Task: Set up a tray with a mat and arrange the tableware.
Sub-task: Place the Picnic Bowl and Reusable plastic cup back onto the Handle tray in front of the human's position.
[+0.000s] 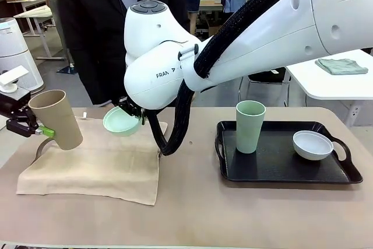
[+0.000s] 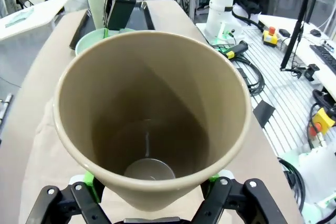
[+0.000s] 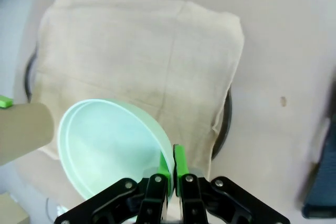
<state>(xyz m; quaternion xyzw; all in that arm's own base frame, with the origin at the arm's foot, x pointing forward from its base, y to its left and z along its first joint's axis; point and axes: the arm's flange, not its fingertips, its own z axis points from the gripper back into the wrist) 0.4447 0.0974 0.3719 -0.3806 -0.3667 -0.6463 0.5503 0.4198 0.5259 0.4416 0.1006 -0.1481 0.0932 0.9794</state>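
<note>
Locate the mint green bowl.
In the front view the mint green bowl hangs left of centre over the beige mat, right of the tan cup, its rim pinched by the right end effector.

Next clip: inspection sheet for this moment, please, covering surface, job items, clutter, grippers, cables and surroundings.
Surface: tan table; beige mat spread at its left, a dark rim showing under its edges; black tray at right.
Job's things: tan cup tilted over the mat's left end; mint bowl held above the mat; pale green cup upright and white bowl, apart, in the black tray.
Clutter: nothing seen.
Grippers: left gripper shut on the tan cup's lower part; right gripper shut on the mint bowl's rim.
Cables: black hose from the right arm loops low beside the mat; loose cables on a white workbench beside the table.
Surroundings: person in a dark jacket at the far side; folded cloth on a white side table.
</note>
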